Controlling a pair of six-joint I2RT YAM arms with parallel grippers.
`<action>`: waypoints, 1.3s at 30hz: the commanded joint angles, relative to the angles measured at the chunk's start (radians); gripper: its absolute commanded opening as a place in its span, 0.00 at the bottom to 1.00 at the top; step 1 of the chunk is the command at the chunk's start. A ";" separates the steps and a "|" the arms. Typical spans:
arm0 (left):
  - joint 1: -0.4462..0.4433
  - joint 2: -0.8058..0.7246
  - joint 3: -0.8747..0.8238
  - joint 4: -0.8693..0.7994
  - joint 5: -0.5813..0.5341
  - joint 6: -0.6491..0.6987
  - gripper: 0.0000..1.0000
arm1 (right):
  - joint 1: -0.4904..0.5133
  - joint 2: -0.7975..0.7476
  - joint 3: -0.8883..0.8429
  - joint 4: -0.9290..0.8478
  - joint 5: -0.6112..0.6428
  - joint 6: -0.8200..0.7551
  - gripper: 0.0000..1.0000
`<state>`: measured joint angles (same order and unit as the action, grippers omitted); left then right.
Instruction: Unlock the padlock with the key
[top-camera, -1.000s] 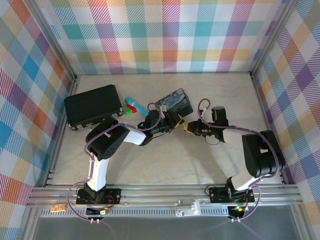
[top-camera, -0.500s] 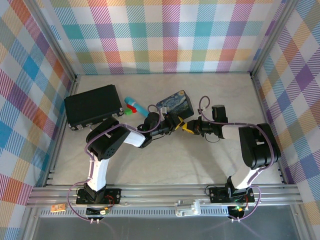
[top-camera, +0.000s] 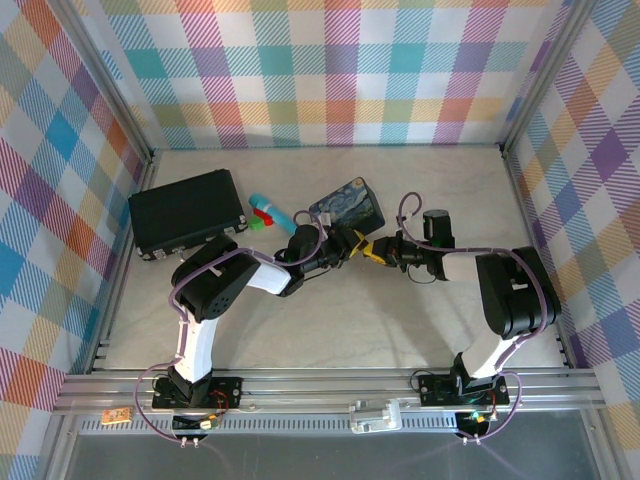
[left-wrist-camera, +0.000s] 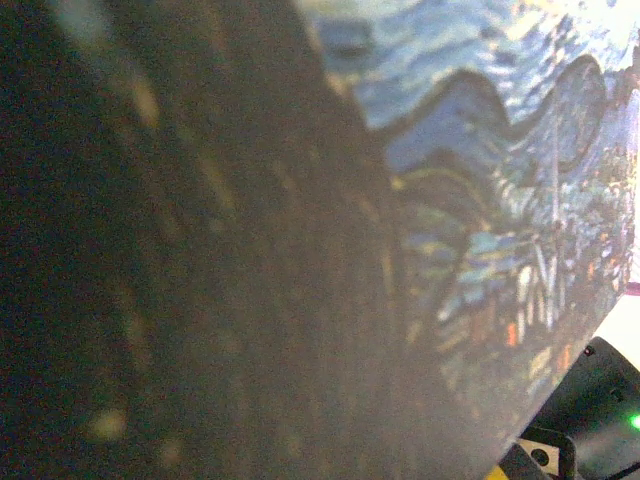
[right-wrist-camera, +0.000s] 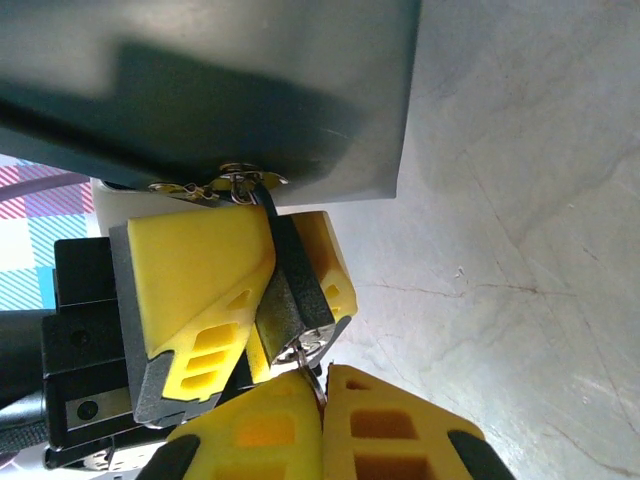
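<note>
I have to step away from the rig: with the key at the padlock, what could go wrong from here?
1. The right hand pinches the thin key at the padlock's end; slightly off line, it might miss the keyway or twist in the grip.
2. The left hand grips the padlock while its shackle hangs on the hasp of the blue tin; a hard push could drag the tin.

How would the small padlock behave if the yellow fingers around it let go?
The padlock would probably swing freely, because only its thin shackle hooks it to the tin. Its small smooth body looks slippery, so it may twist inside the left gripper when the key pushes in.
</note>
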<state>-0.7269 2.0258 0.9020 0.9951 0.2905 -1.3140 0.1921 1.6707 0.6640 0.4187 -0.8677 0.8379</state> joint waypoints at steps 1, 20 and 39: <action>-0.062 -0.046 0.001 -0.028 0.078 -0.040 0.00 | -0.023 -0.036 -0.003 0.060 0.214 -0.008 0.03; -0.038 -0.006 0.083 -0.098 -0.154 0.010 0.00 | -0.017 -0.266 -0.157 0.006 0.293 -0.051 0.46; -0.047 -0.007 0.090 -0.089 -0.142 0.004 0.00 | 0.061 -0.136 -0.153 0.204 0.304 0.033 0.21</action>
<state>-0.7635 2.0247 0.9661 0.8879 0.1547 -1.2873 0.2485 1.5234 0.5045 0.5697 -0.5640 0.8536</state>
